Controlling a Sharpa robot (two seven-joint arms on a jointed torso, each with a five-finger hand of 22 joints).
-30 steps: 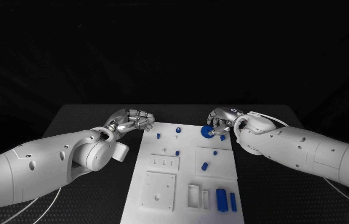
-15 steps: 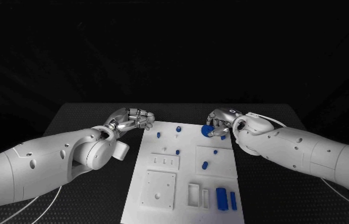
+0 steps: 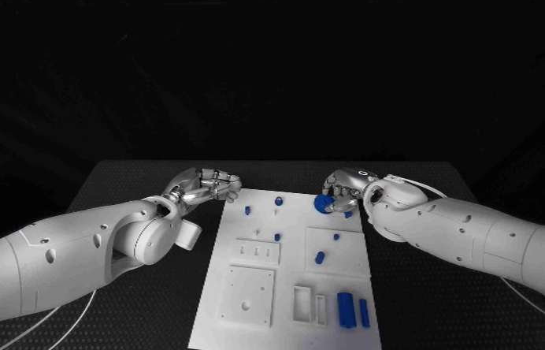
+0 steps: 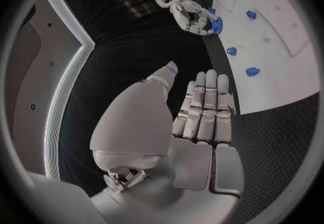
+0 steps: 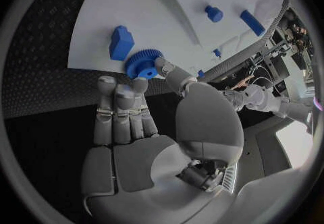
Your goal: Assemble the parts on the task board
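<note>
Right hand [image 3: 344, 188] at about 1 o'clock from the task board's [image 3: 267, 287] centre, over the board's far right corner. It pinches a blue gear [image 5: 142, 64] between thumb and fingertips; the other fingers are bent and close together. In the head view the gear [image 3: 324, 204] sits at the board's far right edge, whether touching the surface I cannot tell. A blue block [image 5: 121, 42] lies on the board just beside the gear.

Left hand [image 3: 208, 186] at about 11 o'clock, over the black counter [image 3: 136, 184] just off the board's far left corner. Holds nothing; fingers [image 4: 206, 108] side by side and only slightly bent, thumb set apart from them.

On the board: small blue pegs [image 3: 277, 202] near the far edge, another blue peg [image 3: 319, 258] mid-board at right, and two blue bars [image 3: 346, 310] at 5 o'clock, near the front right corner.
</note>
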